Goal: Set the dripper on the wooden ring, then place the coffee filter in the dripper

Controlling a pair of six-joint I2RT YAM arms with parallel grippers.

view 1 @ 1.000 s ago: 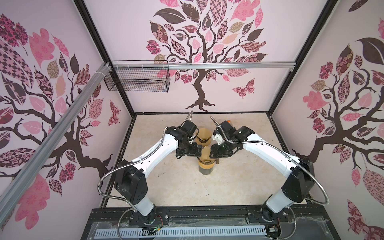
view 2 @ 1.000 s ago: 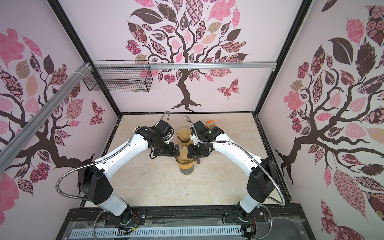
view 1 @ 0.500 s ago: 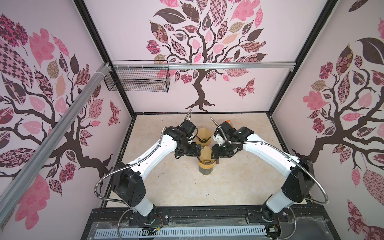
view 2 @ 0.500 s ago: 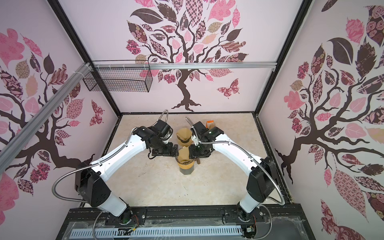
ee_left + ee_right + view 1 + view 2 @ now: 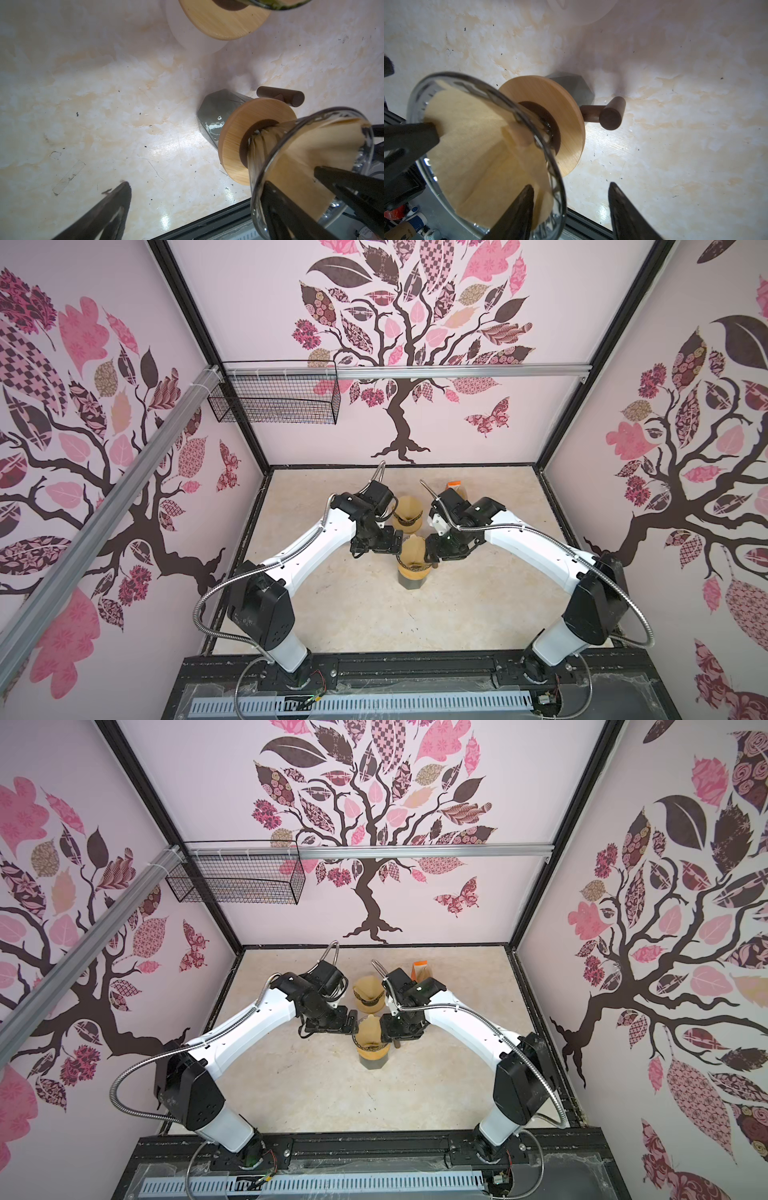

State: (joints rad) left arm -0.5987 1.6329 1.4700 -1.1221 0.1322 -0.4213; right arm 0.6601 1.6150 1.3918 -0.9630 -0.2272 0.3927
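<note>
The glass dripper [image 5: 410,563] [image 5: 558,182] stands on a wooden collar [image 5: 230,135] over a grey mug [image 5: 411,583]. A brown paper coffee filter [image 5: 413,548] [image 5: 369,1031] [image 5: 301,166] [image 5: 477,145] lies inside the cone, its edge above the rim. My left gripper [image 5: 395,540] [image 5: 196,184] is open wide at the dripper's left, one finger reaching onto the filter. My right gripper [image 5: 430,551] [image 5: 571,184] is open and straddles the right rim, with one finger over the filter and the other outside the glass.
A second dripper [image 5: 408,514] holding brown filters stands just behind, between the two wrists. An orange-topped box [image 5: 455,486] sits farther back on the right. The mug's brown handle [image 5: 610,114] sticks out to the right. A wire basket [image 5: 274,398] hangs on the back wall.
The left arm's elbow has barely shifted. Both grippers stay at the dripper, and the filter has not visibly moved.
</note>
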